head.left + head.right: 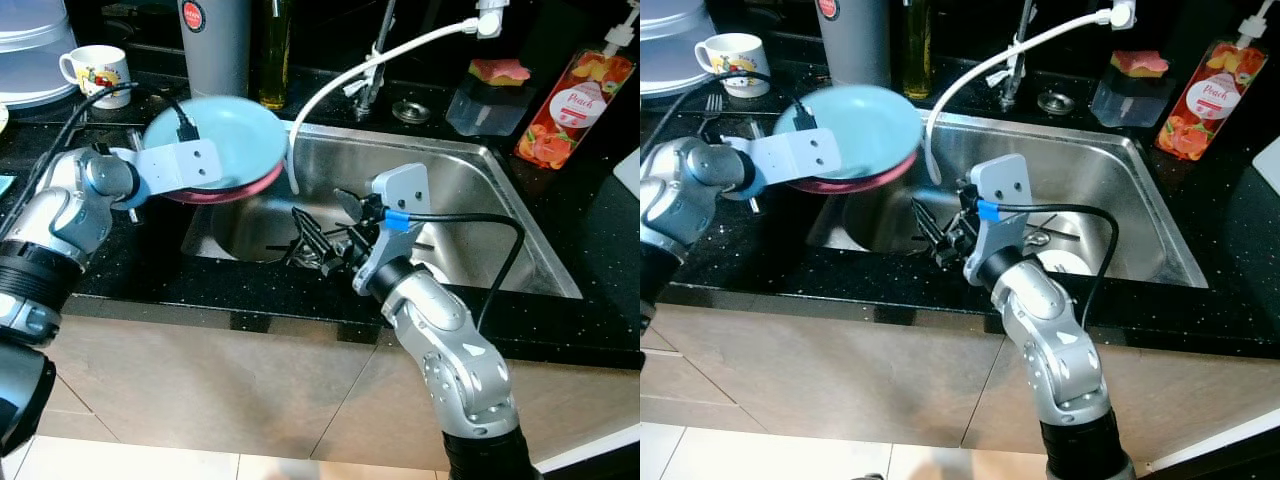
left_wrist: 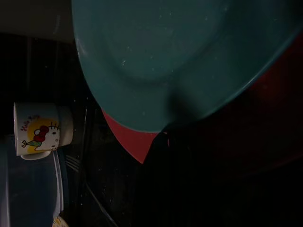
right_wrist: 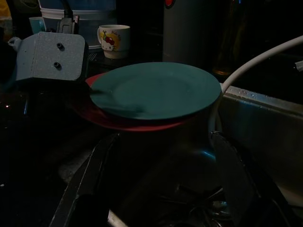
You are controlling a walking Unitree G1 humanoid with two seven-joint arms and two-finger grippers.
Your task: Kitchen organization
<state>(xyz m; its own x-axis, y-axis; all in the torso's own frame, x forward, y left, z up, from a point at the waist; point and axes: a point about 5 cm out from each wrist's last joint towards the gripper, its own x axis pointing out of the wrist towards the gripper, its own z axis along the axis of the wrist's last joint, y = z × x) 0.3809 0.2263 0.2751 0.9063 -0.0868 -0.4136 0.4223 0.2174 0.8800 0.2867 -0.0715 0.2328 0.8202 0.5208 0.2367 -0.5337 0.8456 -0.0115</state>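
A light teal plate (image 1: 225, 130) lies stacked on a red plate (image 1: 240, 190). My left gripper (image 1: 212, 180) is shut on their near rim and holds both level above the left edge of the steel sink (image 1: 455, 185). In the left wrist view the teal plate (image 2: 180, 56) and red plate (image 2: 135, 139) sit right at the dark fingers. My right gripper (image 1: 315, 240) hovers open over the sink's front left, pointing at the plates and apart from them. Its fingers (image 3: 90, 184) frame the teal plate (image 3: 156, 90), with nothing between them.
A white hose (image 1: 340, 80) arcs from the tap down beside the plates. A white dish (image 1: 1065, 262) and utensils lie in the basin. On the black counter stand a cartoon mug (image 1: 95, 70), grey canister (image 1: 213, 40), oil bottle (image 1: 273, 50), sponge box (image 1: 490, 95) and peach soap bottle (image 1: 575, 100).
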